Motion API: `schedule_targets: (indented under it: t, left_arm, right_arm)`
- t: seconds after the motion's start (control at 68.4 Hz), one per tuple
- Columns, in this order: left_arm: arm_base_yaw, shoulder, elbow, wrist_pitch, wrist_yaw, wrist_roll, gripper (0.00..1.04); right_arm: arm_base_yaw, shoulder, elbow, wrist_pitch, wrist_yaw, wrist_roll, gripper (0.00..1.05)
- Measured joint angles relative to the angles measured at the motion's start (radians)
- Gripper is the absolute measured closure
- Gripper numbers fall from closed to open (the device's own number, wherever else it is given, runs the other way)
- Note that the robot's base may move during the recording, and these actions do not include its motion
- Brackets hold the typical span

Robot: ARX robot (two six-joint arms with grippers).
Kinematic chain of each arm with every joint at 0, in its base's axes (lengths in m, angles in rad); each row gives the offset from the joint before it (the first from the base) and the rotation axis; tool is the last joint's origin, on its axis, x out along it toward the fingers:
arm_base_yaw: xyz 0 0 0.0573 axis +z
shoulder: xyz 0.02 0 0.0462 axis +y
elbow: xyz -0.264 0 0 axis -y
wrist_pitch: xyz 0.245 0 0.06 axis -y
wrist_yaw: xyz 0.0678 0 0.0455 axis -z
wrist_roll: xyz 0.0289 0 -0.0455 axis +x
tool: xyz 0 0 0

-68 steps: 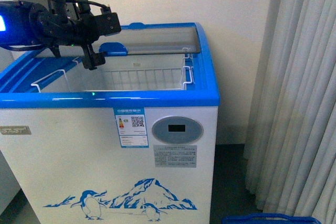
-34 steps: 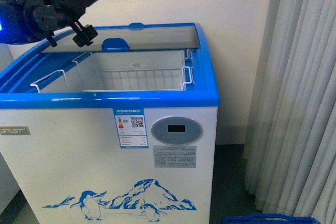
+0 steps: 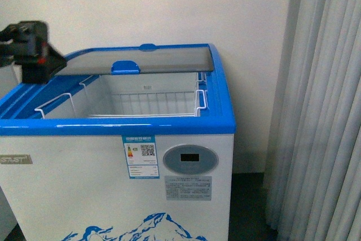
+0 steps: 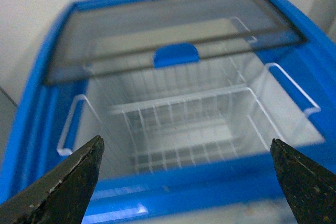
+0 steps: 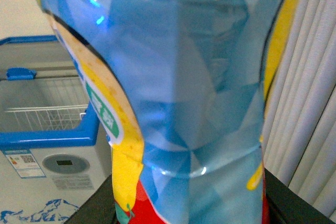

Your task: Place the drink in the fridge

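**Front view.** The fridge (image 3: 113, 196) is standing against a pale wall, with a grey pleated curtain (image 3: 321, 111) hanging just beside it on its right. Its glass lid (image 3: 152, 60) is sitting pushed to the rear half of the blue top rim (image 3: 113, 123), and the lid's blue handle (image 3: 125, 67) is facing the open front half. A white wire basket (image 3: 201, 97) is hanging inside the opening. On the white front, an oval display panel (image 3: 190, 160) is sitting beside a blue-edged sticker (image 3: 141, 156), and the top of a blue mountain decal (image 3: 152, 224) is showing at the lower edge. The left arm (image 3: 31, 52) is appearing as a dark blur at the left edge, above the fridge's left rim.

**Left wrist view.** The left gripper (image 4: 185, 145) is hanging above and in front of the opening, looking down into the basket. Its two dark fingertips (image 4: 73, 182) are standing wide apart with nothing between them.

**Right wrist view.** The drink (image 5: 178, 103) is filling most of the picture, showing its blue label with yellow and red patches; its cap is lying out of view. The right gripper (image 5: 194, 208) is clamping the bottle, with dark fingers (image 5: 296, 205) showing on either side of it at the lower corners. The fridge is lying well beyond the bottle, so the drink is being held outside it, in front of the fridge and the curtain.
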Motion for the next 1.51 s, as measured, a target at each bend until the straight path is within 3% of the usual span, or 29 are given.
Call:
schedule_targets:
  t: [0.073,0.117,0.351,0.38,0.438,0.526,0.614,0.701,0.906,1.154,1.271,1.388,1.505]
  left_arm:
    - [-0.005,-0.153,-0.19,0.194,-0.13,-0.009,0.25]
    - [-0.002,-0.256,-0.288,0.228,-0.15,-0.014,0.32]
    - [0.08,-0.755,-0.646,0.042,-0.085,-0.022,0.68]
    - [0.08,-0.778,-0.653,0.039,-0.084,-0.022,0.71]
    - [0.08,-0.823,-0.658,0.034,-0.08,-0.022,0.82]
    - [0.081,-0.863,-0.668,0.021,-0.076,-0.022,0.96]
    - [0.081,-0.888,-0.686,0.004,-0.08,-0.024,1.02]
    - [0.083,-0.922,-0.704,-0.018,-0.078,-0.026,1.02]
    - [0.083,-0.988,-0.723,-0.059,-0.077,-0.026,1.02]
    - [0.083,-1.052,-0.76,-0.08,-0.075,-0.026,1.02]
    - [0.083,-1.095,-0.76,-0.115,-0.078,-0.026,1.02]
    - [0.083,-1.126,-0.76,-0.146,-0.077,-0.026,1.02]
    - [0.083,-1.155,-0.76,-0.175,-0.078,-0.026,1.02]
  right_arm:
    - [0.0,0.0,0.0,0.0,0.0,0.0,0.63]
    - [0.0,0.0,0.0,0.0,-0.002,0.0,0.63]
    - [-0.003,0.004,0.003,-0.009,-0.013,0.006,0.63]
    - [-0.018,0.03,0.026,-0.068,-0.055,0.024,0.63]
    - [-0.079,0.114,0.164,-0.366,-0.251,0.044,0.63]
    - [-0.132,0.184,0.278,-0.658,-0.447,0.008,0.63]
    - [-0.175,0.222,0.283,-0.752,-0.57,-0.085,0.63]
    - [-0.222,0.33,0.295,-0.662,-0.627,-0.283,0.63]
    - [-0.192,0.702,0.507,-0.436,-0.541,-0.742,0.63]
    - [-0.103,1.287,0.983,-0.485,-0.291,-1.275,0.63]
    - [-0.06,1.646,1.406,-0.55,-0.127,-1.384,0.63]
    - [-0.016,1.88,1.761,-0.674,-0.101,-1.407,0.63]
    - [0.034,1.989,1.91,-0.725,-0.107,-1.416,0.63]
